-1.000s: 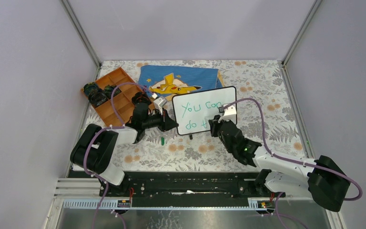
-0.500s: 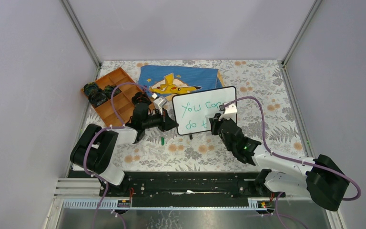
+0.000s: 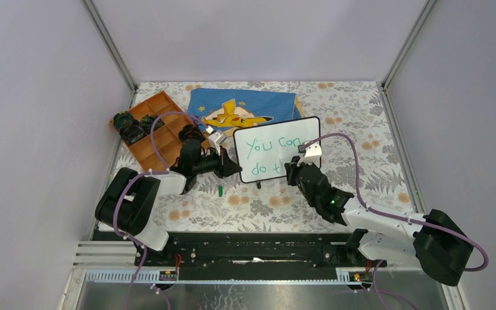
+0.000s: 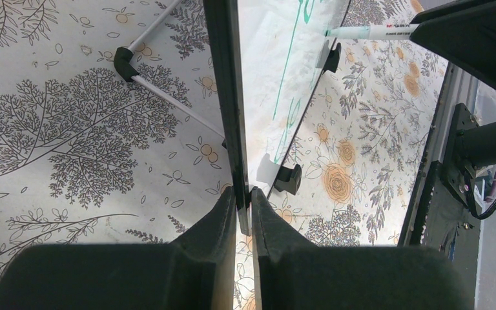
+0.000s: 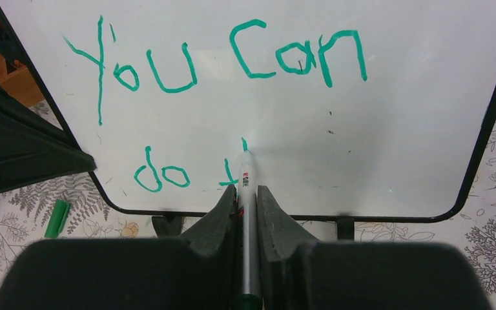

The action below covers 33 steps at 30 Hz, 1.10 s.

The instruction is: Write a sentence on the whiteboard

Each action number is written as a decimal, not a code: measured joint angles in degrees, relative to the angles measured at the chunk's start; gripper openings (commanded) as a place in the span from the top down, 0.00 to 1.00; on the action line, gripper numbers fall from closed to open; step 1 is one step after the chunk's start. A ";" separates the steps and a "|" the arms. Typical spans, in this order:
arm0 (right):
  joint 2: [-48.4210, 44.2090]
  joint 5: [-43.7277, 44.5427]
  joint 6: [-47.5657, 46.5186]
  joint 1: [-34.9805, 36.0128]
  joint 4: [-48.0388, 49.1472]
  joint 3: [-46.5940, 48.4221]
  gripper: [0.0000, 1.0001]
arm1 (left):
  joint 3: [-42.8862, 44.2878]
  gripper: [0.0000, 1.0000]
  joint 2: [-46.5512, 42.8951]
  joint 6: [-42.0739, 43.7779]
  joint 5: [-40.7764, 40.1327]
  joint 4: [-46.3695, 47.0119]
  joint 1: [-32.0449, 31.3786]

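Observation:
The whiteboard stands tilted on its black feet at mid-table. The sentence reads "You can" in green, with "do t" on the line below. My left gripper is shut on the board's black left frame. My right gripper is shut on a silver-and-white marker. The marker's tip touches the board just right of the "t", at the bottom of a short green stroke. The left wrist view shows the marker meeting the board face.
A green marker cap lies on the floral tablecloth below the board's left corner. An orange compartment tray holding dark parts sits at the left. The blue Pikachu cloth lies behind the board. Enclosure walls stand on three sides.
The right gripper with the marker has shifted very slightly at the board's lower line. The left arm and the board have not moved.

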 measured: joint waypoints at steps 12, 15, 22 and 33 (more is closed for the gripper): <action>-1.29 -1.18 1.70 0.00 -1.33 -2.97 1.00 | 0.11 0.84 0.00 0.09 -0.04 -0.15 -0.09; -1.38 -1.55 2.14 0.00 -1.55 -3.52 1.00 | 0.11 0.84 0.00 0.11 -0.04 -0.15 -0.09; -1.53 -2.32 3.13 0.00 -2.16 -4.24 1.00 | 0.15 0.84 0.00 0.13 -0.04 -0.20 -0.09; -1.49 -2.86 3.15 0.00 -3.34 -4.04 1.00 | 0.17 0.84 0.00 0.15 -0.04 -0.20 -0.09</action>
